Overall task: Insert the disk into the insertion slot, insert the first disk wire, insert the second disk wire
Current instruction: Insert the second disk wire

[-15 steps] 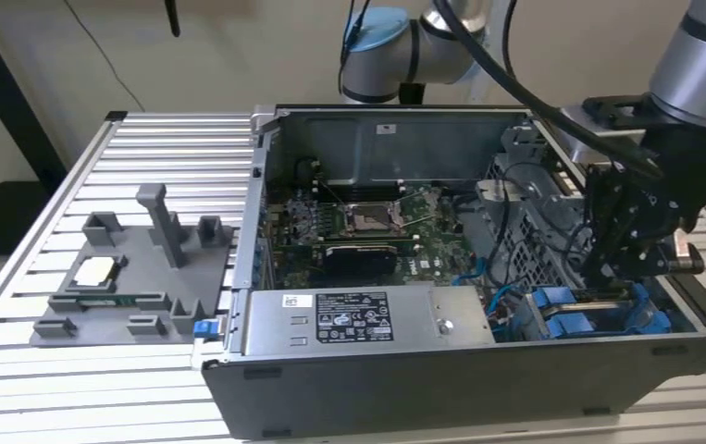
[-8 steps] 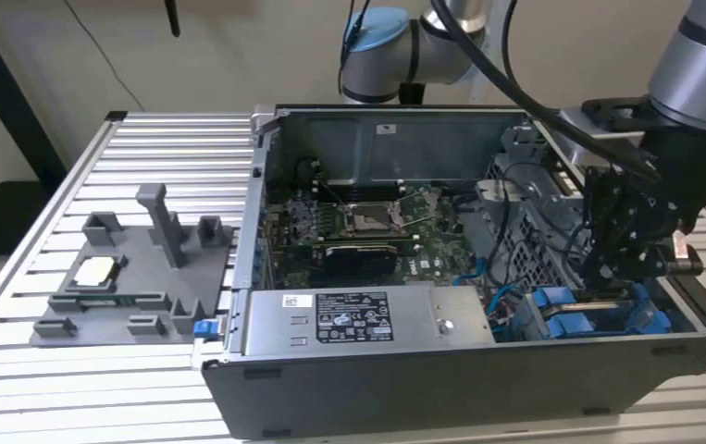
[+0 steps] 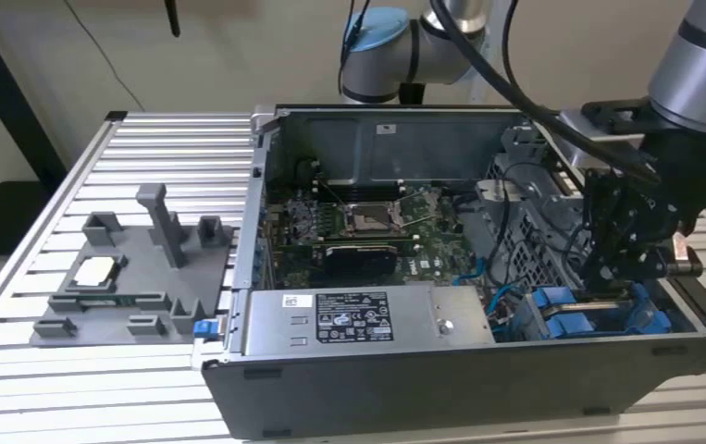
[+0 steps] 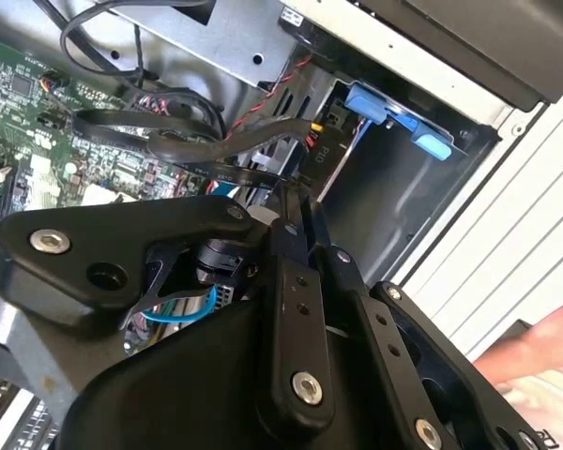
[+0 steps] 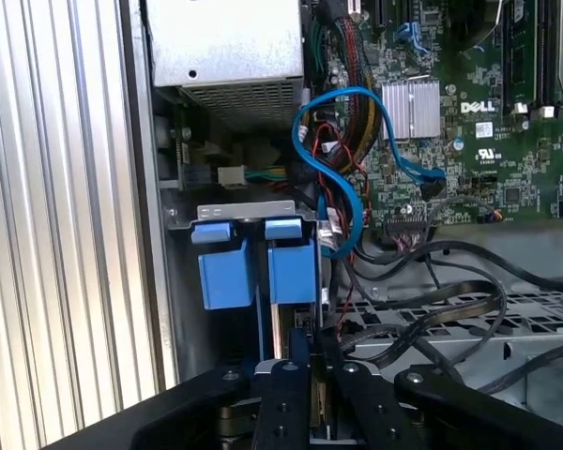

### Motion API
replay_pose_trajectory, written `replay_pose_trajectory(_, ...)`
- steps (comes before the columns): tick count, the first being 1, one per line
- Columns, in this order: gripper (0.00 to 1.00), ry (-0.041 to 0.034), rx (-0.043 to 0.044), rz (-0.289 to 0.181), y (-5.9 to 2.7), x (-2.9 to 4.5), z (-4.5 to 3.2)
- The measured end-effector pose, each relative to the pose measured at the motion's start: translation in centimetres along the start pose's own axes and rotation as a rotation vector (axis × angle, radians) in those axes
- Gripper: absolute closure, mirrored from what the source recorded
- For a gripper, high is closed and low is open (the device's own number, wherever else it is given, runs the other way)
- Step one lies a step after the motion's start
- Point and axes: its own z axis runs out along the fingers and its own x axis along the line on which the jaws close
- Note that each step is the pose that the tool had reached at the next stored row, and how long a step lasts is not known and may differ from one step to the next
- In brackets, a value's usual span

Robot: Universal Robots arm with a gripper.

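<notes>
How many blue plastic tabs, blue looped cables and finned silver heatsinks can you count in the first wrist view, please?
Blue plastic tabs: 2
Blue looped cable: 1
Finned silver heatsink: 1
Total: 4

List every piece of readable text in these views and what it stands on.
White label on the grey power-supply box: too small to read.
Small white sticker on the case's rear wall: too small to read.
Green motherboard: a white maker's logo; remaining markings too small to read.
</notes>
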Motion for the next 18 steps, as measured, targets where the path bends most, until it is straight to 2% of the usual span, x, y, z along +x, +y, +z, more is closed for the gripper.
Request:
replay_pose_trajectory(9,0.84,-0.0008,-0.0001,0.000,-0.05,0.03,0.44)
replay_pose_trajectory(14,0.84,0.0017,0.0001,0.000,-0.04,0.07,0.80)
replay_pose_trajectory(18,0.83,-0.0006,0.0000,0.000,-0.04,0.06,0.81)
